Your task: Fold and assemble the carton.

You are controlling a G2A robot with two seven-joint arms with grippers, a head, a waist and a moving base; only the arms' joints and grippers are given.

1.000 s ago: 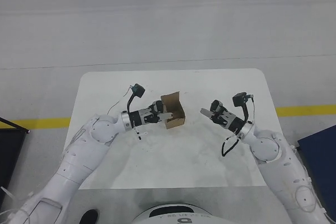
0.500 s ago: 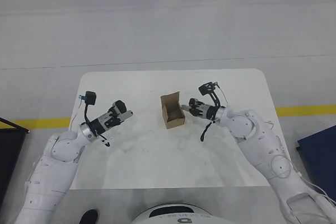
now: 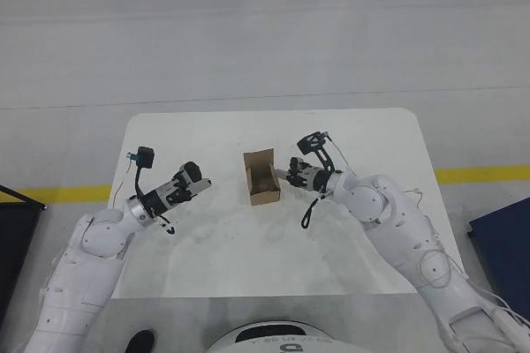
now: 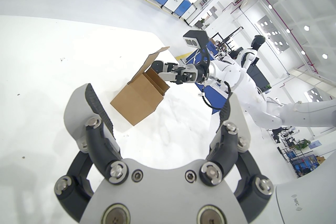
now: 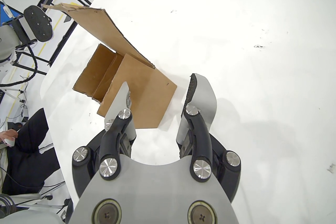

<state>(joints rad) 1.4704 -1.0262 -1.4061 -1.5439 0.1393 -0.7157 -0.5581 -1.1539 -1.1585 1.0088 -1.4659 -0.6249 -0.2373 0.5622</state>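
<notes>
A small brown carton [image 3: 263, 177] stands on the white table [image 3: 353, 247] with its top open and one long flap [image 5: 99, 25] raised. My right gripper [image 3: 291, 172] is open and touches the carton's side; in the right wrist view one fingertip [image 5: 123, 93] lies against the carton [image 5: 147, 86]. My left gripper [image 3: 200, 179] is open, with nothing between its fingers, and hangs apart from the carton on its other side. In the left wrist view the carton [image 4: 139, 101] sits beyond my left gripper [image 4: 160, 109], with the right gripper [image 4: 161, 70] at its rim.
The table's rounded edge runs close behind the carton [image 5: 78, 25]. A black frame [image 3: 0, 229] stands off the table on one side and a blue object [image 3: 512, 238] on the other. Bare tabletop lies in front of the carton.
The left gripper drew back away from the carton. The right gripper came in against the carton, which has slid a little toward the left arm.
</notes>
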